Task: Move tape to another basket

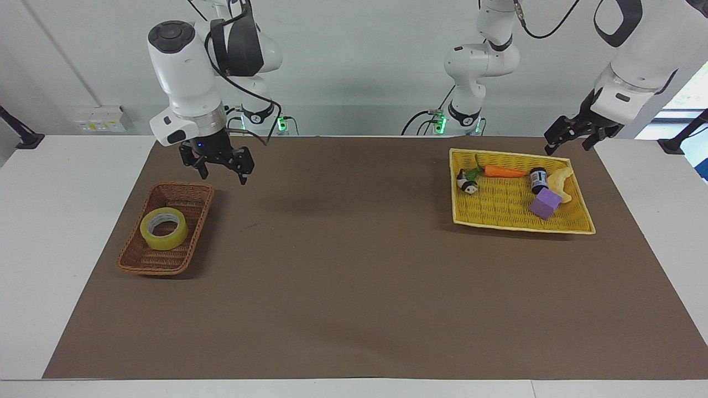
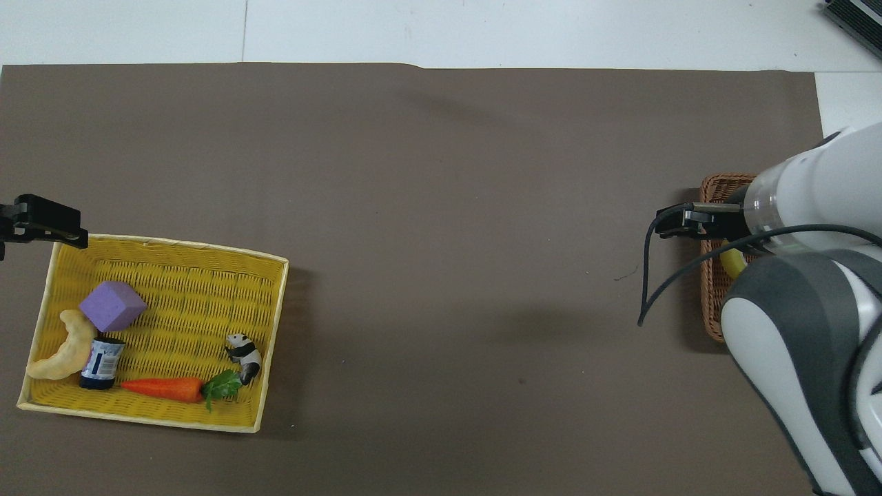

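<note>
My right end effector (image 1: 221, 167) hangs in the upper left of the facing view, fingers spread and empty, raised over the brown mat (image 1: 343, 265) just beside the corner of the basket (image 1: 166, 228) that lies nearest to my bases; in the overhead view its dark tip (image 2: 679, 222) shows on the right side, and my white forearm covers most of that basket (image 2: 713, 275). My left end effector (image 1: 572, 134) waits in the upper right of the facing view, fingers apart and holding nothing, up over the corner of the yellow tray (image 1: 575, 221); from overhead only its black tip (image 2: 41, 220) shows at the left edge. The tape (image 1: 164, 228) lies flat in the middle of the basket, hole upward, apart from both end effectors, at left of centre in the facing view; from overhead just a yellow sliver (image 2: 732, 260) of it peeks out under my arm. In the tray at the right of the facing view, the carrot (image 1: 502, 172), the panda figure (image 1: 468, 184) and the small dark jar (image 1: 538, 179) come nearest to me, with the pale curved piece (image 1: 563, 181) beside the jar, and the purple cube (image 1: 545, 203) a little farther out. The desk (image 1: 61, 221) shows white around the mat.
</note>
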